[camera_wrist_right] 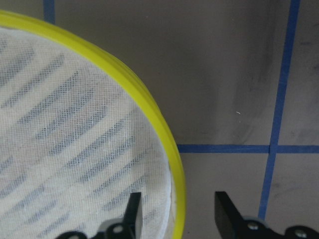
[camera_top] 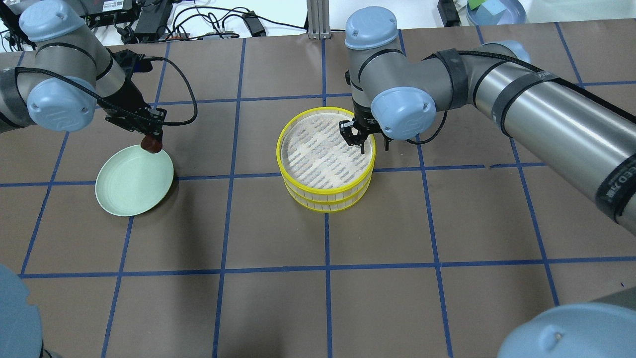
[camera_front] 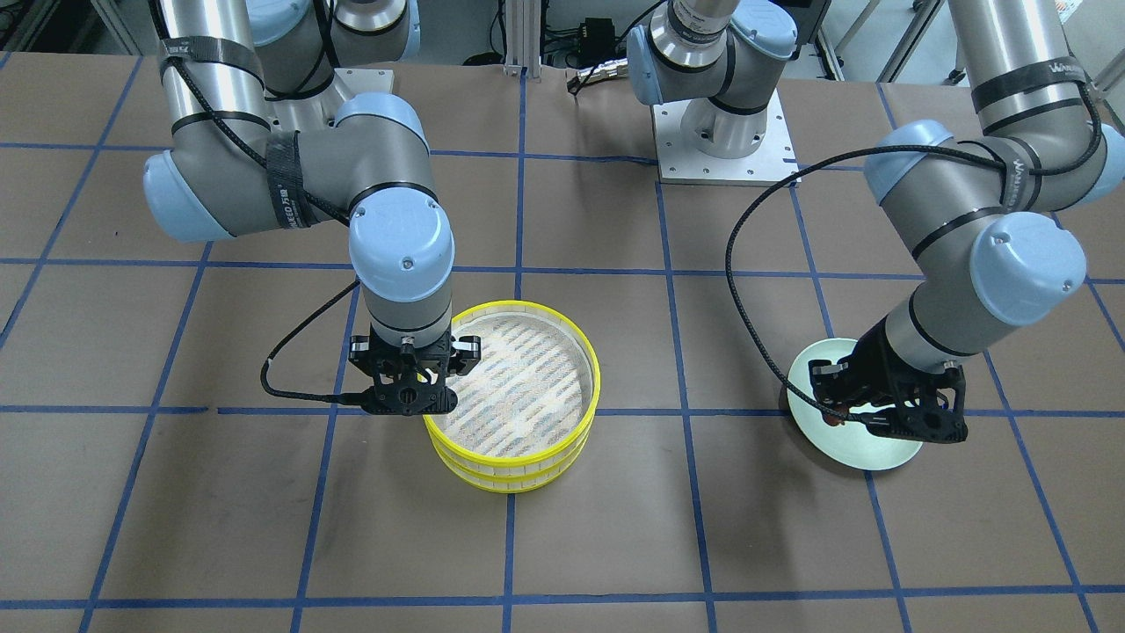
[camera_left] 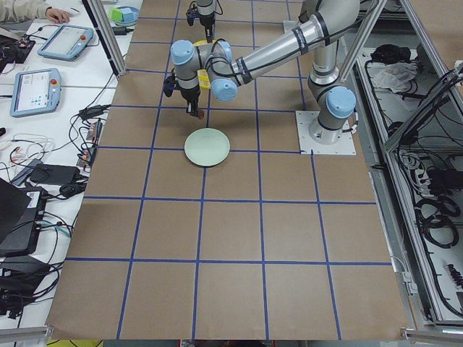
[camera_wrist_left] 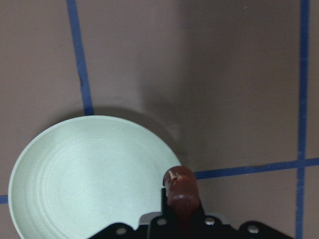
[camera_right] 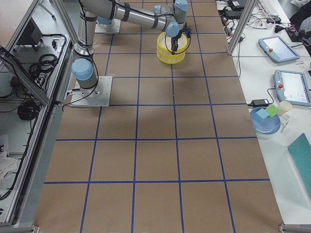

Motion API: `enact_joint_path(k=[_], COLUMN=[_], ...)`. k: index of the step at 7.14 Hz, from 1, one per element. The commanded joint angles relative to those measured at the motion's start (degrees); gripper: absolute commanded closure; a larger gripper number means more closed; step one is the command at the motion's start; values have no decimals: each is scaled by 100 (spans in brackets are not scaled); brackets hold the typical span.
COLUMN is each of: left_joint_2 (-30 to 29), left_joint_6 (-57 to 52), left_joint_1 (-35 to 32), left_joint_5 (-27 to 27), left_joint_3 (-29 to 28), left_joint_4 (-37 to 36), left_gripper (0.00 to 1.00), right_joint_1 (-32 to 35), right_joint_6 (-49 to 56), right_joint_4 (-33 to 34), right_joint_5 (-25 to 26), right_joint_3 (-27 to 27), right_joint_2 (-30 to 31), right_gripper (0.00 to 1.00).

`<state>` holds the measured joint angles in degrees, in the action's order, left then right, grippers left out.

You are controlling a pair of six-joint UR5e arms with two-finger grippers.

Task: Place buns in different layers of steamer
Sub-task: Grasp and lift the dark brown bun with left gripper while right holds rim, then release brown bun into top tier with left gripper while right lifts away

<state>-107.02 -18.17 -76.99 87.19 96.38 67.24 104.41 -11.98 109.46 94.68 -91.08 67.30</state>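
Straddling smooth yellow rim of 2 stacked round, woven-bottomed steamer layers [camera_top: 323,200] with right gripper [camera_wrist_right: 177,211] spread. Pinching rounded reddish-brown bun [camera_wrist_left: 180,186] in left gripper [camera_top: 150,139], well apart from those layers.

Seen from overhead, the stacked steamer layers [camera_top: 325,201] stood mid-table. The right gripper [camera_top: 361,141] straddled the top rim at 3 o'clock, one finger inside and one outside. Bare table [camera_top: 228,149] ran from the stack's 9 o'clock to the plate [camera_top: 124,194]. Over the plate's 1 o'clock rim the left gripper [camera_top: 150,139] held the brown bun [camera_top: 151,145].
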Motion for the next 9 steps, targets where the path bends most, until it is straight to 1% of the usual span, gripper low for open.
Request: enact_joint_path(k=[1, 2, 3, 4, 5, 6, 7, 8, 9], left_joint_2=[198, 269, 313, 339, 340, 322, 200, 103, 76], left_joint_6=[653, 935, 1338, 1943, 2410, 2841, 3037, 3152, 3179], left_joint_1=[-350, -630, -929, -1237, -1536, -1852, -2186, -2346, -2382], left_joint_5=[-387, -396, -422, -762, -1035, -1072, -1264, -1623, -1644], left_joint_3=[-128, -137, -137, -189, -251, -251, -234, -216, -199], left_joint_4=[18, 9, -26, -78, -192, -376, -543, -928, -966], left_gripper=[100, 100, 100, 100, 100, 100, 100, 100, 100], right_joint_1=[-26, -43, -104, -140, -288, -333, -333, -342, -342], right_joint_6=[-6, 37, 55, 55, 194, 283, 284, 292, 292], right_joint_4=[-39, -343, -877, -1352, -1784, -1910, -2050, -2400, -2403], right_joint_5=[-63, -55, -72, -46, 15, 16, 16, 24, 7], right_joint_3=[55, 55, 64, 64, 55, 55, 55, 46, 46], right_joint_2=[517, 982, 1561, 1976, 2180, 2304, 2479, 2585, 2586], right_gripper=[0, 0, 0, 0, 0, 0, 0, 0, 0])
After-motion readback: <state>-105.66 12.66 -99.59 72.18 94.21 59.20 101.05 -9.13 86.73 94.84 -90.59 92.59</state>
